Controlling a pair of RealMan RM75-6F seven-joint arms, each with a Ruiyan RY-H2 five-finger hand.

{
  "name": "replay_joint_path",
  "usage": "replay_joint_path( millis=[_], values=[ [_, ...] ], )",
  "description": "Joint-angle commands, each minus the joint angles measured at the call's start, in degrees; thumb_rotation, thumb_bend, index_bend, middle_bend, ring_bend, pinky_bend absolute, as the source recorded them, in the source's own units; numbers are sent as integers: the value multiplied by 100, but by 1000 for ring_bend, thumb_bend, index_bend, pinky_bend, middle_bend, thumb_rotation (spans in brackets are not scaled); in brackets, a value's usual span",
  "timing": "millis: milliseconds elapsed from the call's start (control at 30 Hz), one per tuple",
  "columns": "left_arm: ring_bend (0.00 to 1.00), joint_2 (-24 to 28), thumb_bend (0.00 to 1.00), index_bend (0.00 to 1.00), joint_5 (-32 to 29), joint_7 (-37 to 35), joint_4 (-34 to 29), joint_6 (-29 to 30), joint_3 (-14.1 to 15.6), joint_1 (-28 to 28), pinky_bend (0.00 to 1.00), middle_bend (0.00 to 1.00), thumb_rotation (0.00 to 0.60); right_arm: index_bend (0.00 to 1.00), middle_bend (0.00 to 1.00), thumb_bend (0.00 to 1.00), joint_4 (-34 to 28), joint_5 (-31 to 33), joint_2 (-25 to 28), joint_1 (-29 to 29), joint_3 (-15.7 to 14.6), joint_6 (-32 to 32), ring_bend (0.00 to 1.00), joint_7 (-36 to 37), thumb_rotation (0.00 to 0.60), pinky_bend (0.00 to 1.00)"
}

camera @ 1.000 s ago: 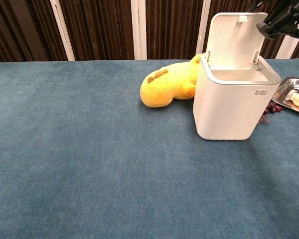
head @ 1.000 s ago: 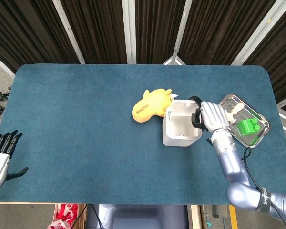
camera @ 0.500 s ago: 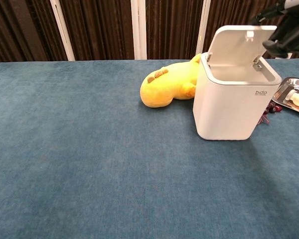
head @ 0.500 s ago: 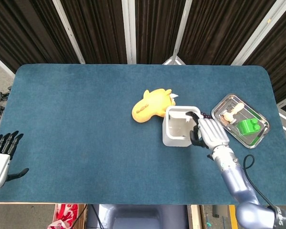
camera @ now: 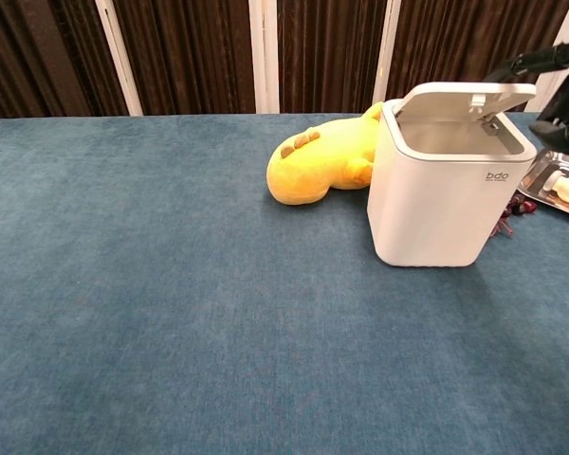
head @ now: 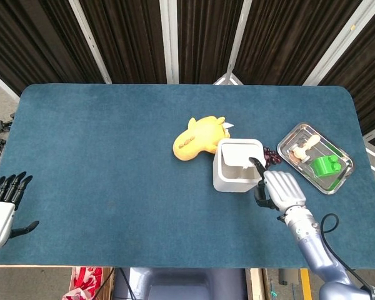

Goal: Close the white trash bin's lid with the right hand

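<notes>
Two hands in view. Right hand (head: pixel 280 189) is at the bin's right side, back of hand facing up in the head view, fingers stretched forward and near each other, one dark fingertip (head: pixel 252 163) reaching over the lid's right edge; holds nothing. Chest view shows only dark fingers (camera: pixel 541 61) at the far right, level with the lid's raised edge; whether they touch the lid, can't tell. White trash bin (camera: pixel 434 201) stands upright right of table centre. Lid (camera: pixel 465 94) is tilted low over the opening, hinged at the back, front edge lifted, a gap left under it, not shut. Left hand (head: pixel 1 211) sits at the near left table edge, well apart from everything, fingers straight and spread, thumb out, empty. Yellow plush toy (head: pixel 199 137) lies just behind-left of the bin, touching or nearly touching it. Metal tray (head: pixel 307 133) right of the bin holds a green block (head: pixel 325 165) and a pale small item. Dark reddish bits (head: pixel 272 156) lie between bin and tray. Blue table cloth (head: pixel 112 162).
</notes>
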Motion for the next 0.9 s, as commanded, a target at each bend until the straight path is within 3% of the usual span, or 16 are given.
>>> replay_joint_path(
  millis=[33,533,900],
  values=[
    [0,-1,0,0,8,4,5,2,3,0,0,0,600,70,747,645,32,-79,-62,-54,-132,4,795,5,600,759],
    [0,-9,0,0,8,28,10,-9,6,-5,0,0,600,70,746,646,170,-204,-348,-117,-533,-24,794,-42,600,759],
    [0,-4,0,0,-5,7,21,-2,-2,-3,0,0,600,70,747,650,201,21,-457,-46,-663,30,794,-159,600,759]
  ],
)
